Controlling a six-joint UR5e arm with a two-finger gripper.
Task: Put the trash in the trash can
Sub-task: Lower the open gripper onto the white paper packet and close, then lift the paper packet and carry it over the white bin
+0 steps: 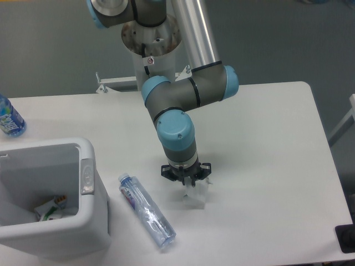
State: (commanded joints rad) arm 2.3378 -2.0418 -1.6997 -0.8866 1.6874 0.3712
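gripper is pinching the white wrapper just above the table mid-frame, w/ the clear bottle lying at its 8 o'clock and the trash can sitting further toward 9 o'clock.

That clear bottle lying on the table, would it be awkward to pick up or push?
Probably it rolls: the bottle is round and lies on its side on the smooth table. It looks empty and see-through, so likely light, and thin enough to dent under a squeeze. Its plastic seems glossy, so the gripper might slip on it.
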